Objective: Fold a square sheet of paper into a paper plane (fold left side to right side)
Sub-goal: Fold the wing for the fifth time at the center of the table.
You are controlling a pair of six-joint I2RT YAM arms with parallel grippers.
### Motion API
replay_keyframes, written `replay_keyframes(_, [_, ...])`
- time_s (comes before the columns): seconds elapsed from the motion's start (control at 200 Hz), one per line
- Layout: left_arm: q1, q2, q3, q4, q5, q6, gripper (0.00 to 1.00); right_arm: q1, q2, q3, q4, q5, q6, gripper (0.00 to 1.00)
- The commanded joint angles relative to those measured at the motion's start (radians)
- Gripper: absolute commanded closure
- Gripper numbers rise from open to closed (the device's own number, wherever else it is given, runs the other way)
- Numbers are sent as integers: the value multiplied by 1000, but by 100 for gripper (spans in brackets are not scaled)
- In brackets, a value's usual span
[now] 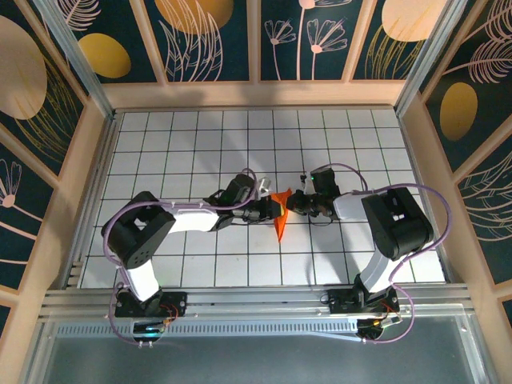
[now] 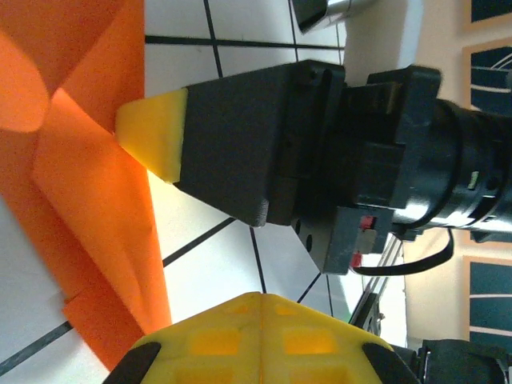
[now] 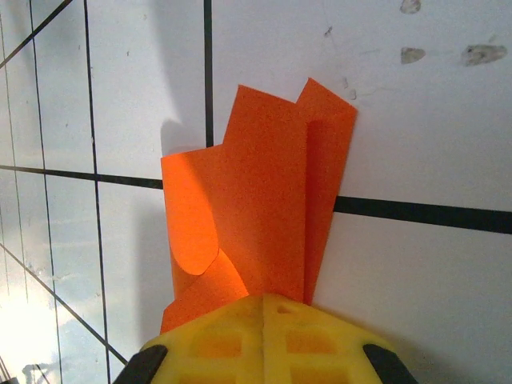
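Fingertips (image 3: 216, 348) of the right gripper (image 3: 264, 320) first: yellow, closed flat against each other, no gap along the seam. Straight ahead of them and touching, the sheet of paper (image 3: 264, 200): bright orange, creased into a layered wedge, its near edge tucked under the tips. Pinched between them or merely pinned to the table (image 1: 200, 136): cannot tell. One loose flap curling up on the wedge's left side in the right wrist view.

Next, the left gripper (image 2: 262, 320): likewise drawn together, pads meeting at a thin line, the orange edge just beside its left corner. Not gripped. In the left wrist view, the right gripper's yellow tip resting on the paper at a crease.

From above: both grippers head-on at mid-table, one from the left, one from the right, paper touching the right one, the left one above it. The right one nearer. Long axis of the wedge running far to near, crosswise to the line joining the grippers; broad end at the tips, narrow end toward the bases. Probably the hinge of a left-over-right fold: crease along that axis, left side swept across.

Count: one sheet, two grippers, two arms.
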Motion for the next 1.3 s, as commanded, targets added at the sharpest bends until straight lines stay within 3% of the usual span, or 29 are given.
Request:
replay_keyframes(0.0, [-14, 53, 25, -21, 46, 17, 93, 18, 39, -33, -102, 25, 2, 100])
replay_keyframes(0.566, [-60, 139, -9, 62, 42, -54, 95, 28, 44, -8, -132, 39, -13, 100])
replay_keyframes(1.156, [-81, 171, -4, 23, 6, -51, 95, 36, 44, 18, -152, 44, -21, 100])
replay_keyframes(1.296, [-90, 182, 28, -62, -31, -15, 96, 38, 43, 24, -154, 43, -21, 100])
